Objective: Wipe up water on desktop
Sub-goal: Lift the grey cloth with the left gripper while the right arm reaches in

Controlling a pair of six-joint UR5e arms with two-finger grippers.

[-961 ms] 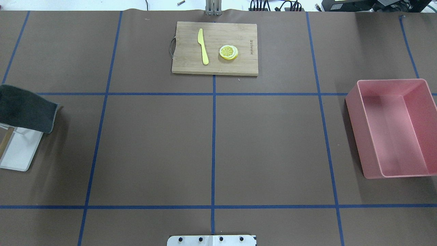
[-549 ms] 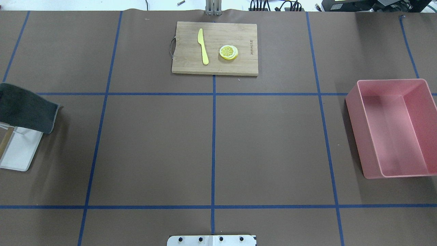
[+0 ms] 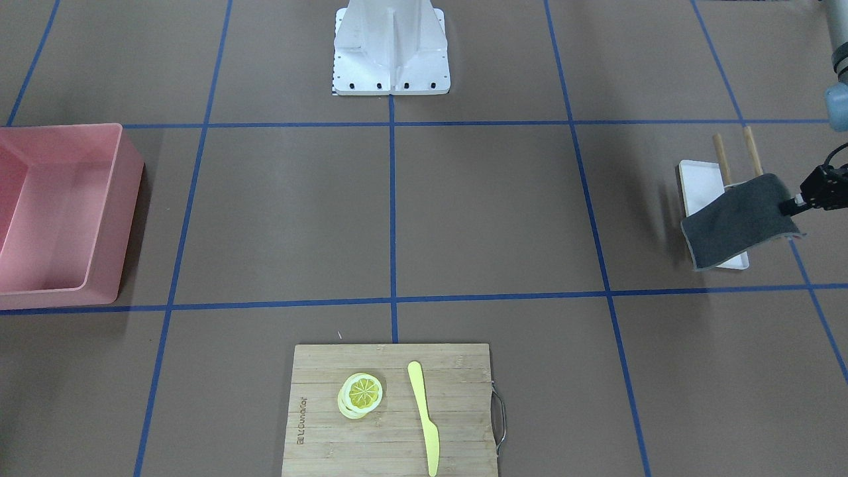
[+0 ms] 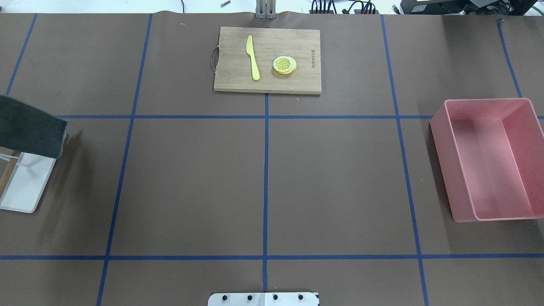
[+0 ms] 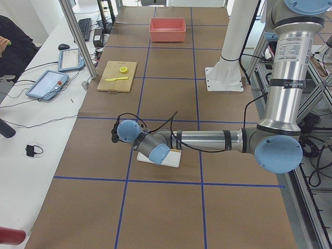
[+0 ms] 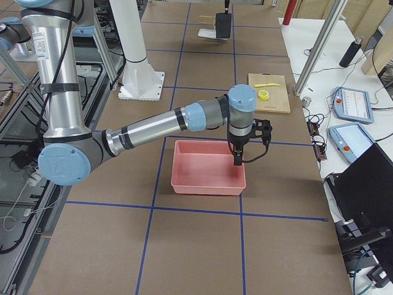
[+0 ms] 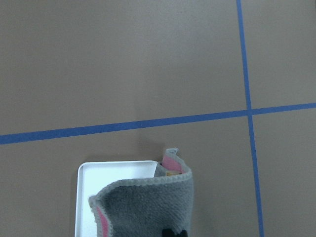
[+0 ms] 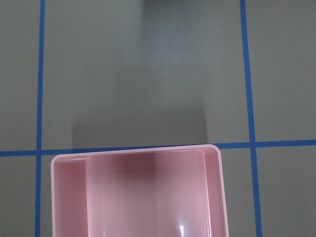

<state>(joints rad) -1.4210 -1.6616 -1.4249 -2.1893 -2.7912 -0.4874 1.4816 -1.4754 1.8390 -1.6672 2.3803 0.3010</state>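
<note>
The desktop [image 4: 191, 182] is a brown tabletop with blue tape lines; I see no water on it. My left gripper [image 3: 795, 202] is shut on one edge of a dark grey cloth [image 3: 739, 222] and holds it hanging above a white tray [image 3: 699, 185] at the table's left end. The cloth [image 4: 29, 131] covers the far part of the tray [image 4: 23, 187] in the overhead view, and it also shows in the left wrist view [image 7: 148, 207]. My right gripper [image 6: 238, 161] hangs over the rim of a pink bin [image 6: 206, 167]; it is open.
A bamboo cutting board [image 4: 267, 59] at the far middle carries a yellow knife [image 4: 253, 57] and lemon slices [image 4: 284, 65]. The pink bin [image 4: 488, 157] stands at the right. Two wooden handles lie by the tray. The robot base [image 3: 391, 46] is at the near middle.
The cloth has moved a little toward the far left in the overhead view, and more of the white tray shows under it.
</note>
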